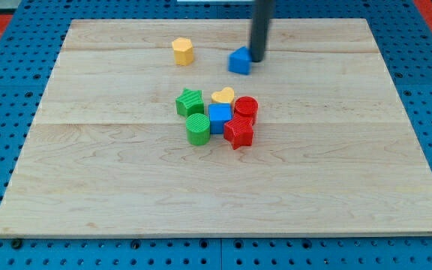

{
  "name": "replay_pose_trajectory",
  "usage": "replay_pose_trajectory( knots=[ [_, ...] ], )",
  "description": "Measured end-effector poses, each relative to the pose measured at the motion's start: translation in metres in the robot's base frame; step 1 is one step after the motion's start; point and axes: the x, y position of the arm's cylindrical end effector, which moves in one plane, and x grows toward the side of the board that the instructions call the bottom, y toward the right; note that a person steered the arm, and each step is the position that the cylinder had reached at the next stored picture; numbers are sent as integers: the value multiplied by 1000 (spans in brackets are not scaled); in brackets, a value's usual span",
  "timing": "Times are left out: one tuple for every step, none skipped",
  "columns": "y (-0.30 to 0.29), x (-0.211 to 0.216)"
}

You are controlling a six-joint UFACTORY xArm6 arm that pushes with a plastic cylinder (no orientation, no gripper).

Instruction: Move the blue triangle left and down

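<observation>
Bright, even light; soft short shadows under the blocks, mild blur throughout, no strong glare

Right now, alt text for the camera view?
My tip sits at the right edge of the blue triangle near the wooden board's top. A yellow hexagonal block lies to its left; six blocks cluster mid-board.
</observation>
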Motion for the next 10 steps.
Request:
replay_pose_trajectory(
  knots=[
    [-58, -3],
    [-75, 9],
    [-77, 35],
    [-31, 36],
    [1, 48],
    [-36, 52],
    [-93, 53],
    [-121, 64],
    [-123, 56],
    [-143, 82]
  ],
)
